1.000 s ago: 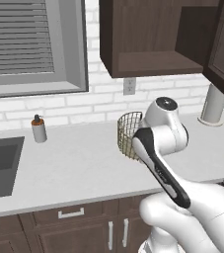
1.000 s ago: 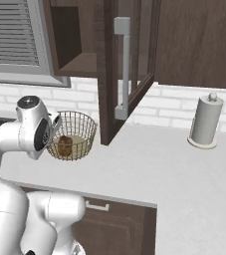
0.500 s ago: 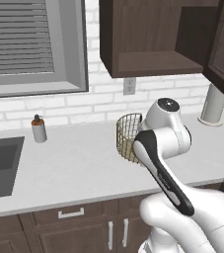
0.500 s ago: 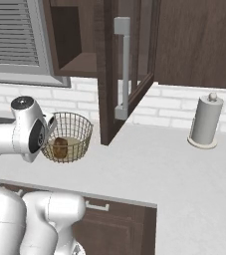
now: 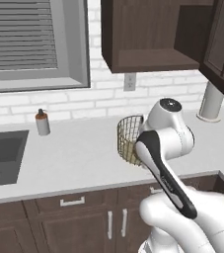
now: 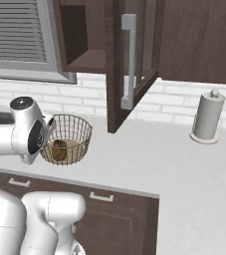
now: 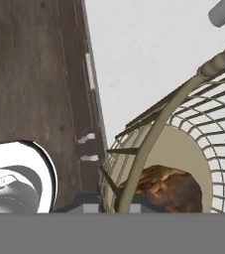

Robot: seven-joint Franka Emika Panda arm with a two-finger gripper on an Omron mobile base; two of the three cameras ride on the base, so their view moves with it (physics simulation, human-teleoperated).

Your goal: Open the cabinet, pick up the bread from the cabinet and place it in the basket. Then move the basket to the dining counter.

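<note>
Gripper (image 7: 118, 211) sits at bottom centre of hand view, right at the basket (image 6: 74, 134) rim; fingers mostly hidden, can't tell if it's clamped on the rim. Bread (image 6: 59, 149) lies inside basket, lower left of right base view. Basket on grey worktop (image 6: 174, 164), cabinet (image 6: 134, 55) door open above, paper towel roll (image 6: 206, 117) at right.

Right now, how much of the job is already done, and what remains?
Done: the cabinet door stands open and the bread lies in the basket. In hand: the claw is at the basket's rim. Left: carrying the basket to the dining counter.
</note>
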